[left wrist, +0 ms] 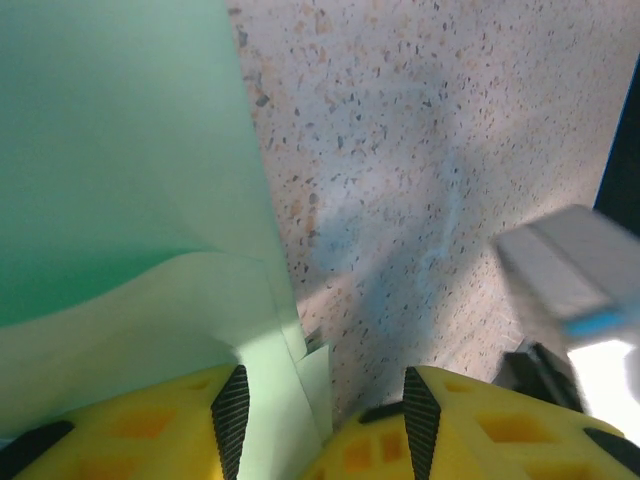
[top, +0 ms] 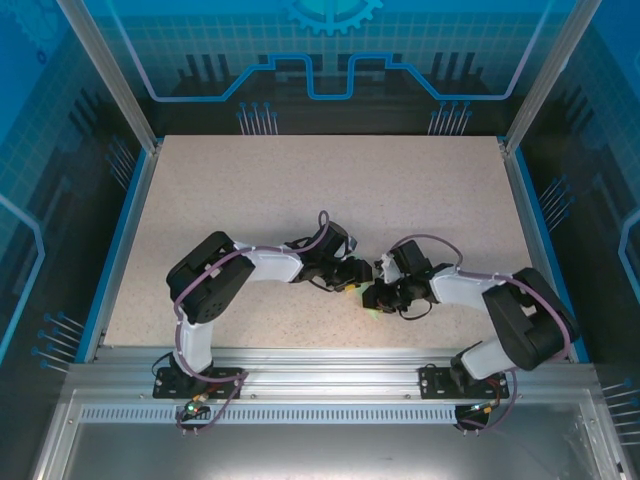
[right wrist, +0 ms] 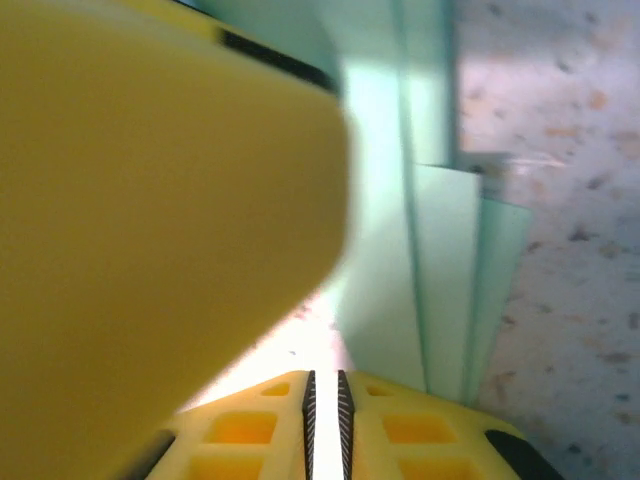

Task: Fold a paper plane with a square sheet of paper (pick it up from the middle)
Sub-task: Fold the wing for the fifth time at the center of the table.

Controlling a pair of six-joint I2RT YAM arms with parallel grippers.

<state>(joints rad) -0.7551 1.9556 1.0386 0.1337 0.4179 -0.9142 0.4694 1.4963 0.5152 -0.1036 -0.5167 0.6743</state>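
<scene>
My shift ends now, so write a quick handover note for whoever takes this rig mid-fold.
Left gripper: open, fingers astride an edge of the mint-green paper, not clamped.
Right gripper: almost shut, at the paper.
Paper: mid-table, between both grippers.
Done: several folds; stacked layers show.
Left: the remaining folds; no finished dart shape visible yet.

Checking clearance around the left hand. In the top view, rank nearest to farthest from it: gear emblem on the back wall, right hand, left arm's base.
1. the right hand, close beside the left hand, mid-table.
2. the left arm's base, near edge, left.
3. the gear emblem, back wall, top centre.
</scene>
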